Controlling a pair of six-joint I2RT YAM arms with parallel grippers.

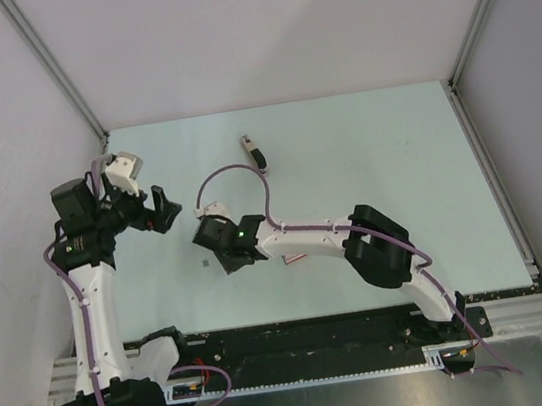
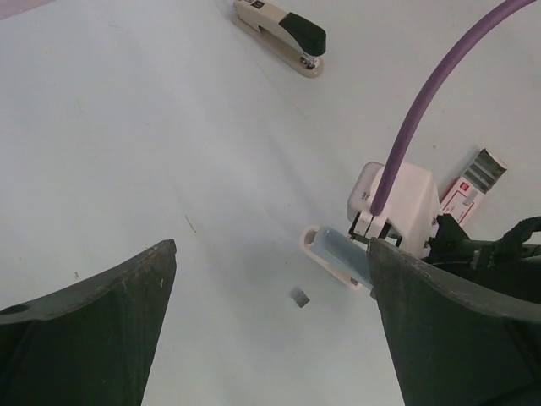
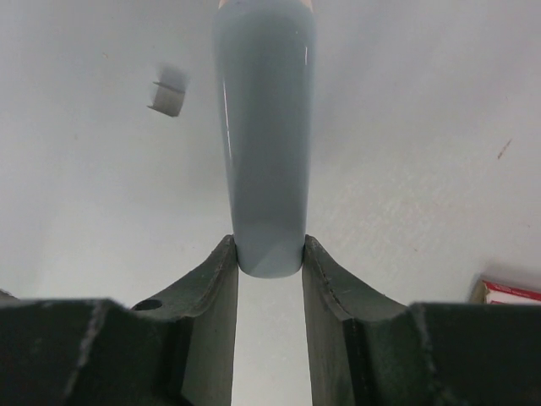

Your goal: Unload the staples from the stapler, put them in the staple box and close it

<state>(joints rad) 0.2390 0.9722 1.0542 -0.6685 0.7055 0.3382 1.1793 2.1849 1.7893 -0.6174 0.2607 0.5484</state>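
While my R gripper (image 3: pixel 269 247) sits clamped on a pale grey-blue bar (image 3: pixel 265 127), my L gripper (image 2: pixel 272 254) hangs w/ jaws wide apart. Item: stapler (image 1: pixel 256 153), lying toward far side of table (image 1: pixel 397 165), well apart from both grippers. Also: small staple bit (image 3: pixel 169 97) near bar; red-and-white box (image 2: pixel 469 190) by R arm.

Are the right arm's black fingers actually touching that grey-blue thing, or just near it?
Touching. The right wrist view shows the grey-blue piece wedged between the fingers of the right gripper, both inner faces pressed against its rounded end with no gap.
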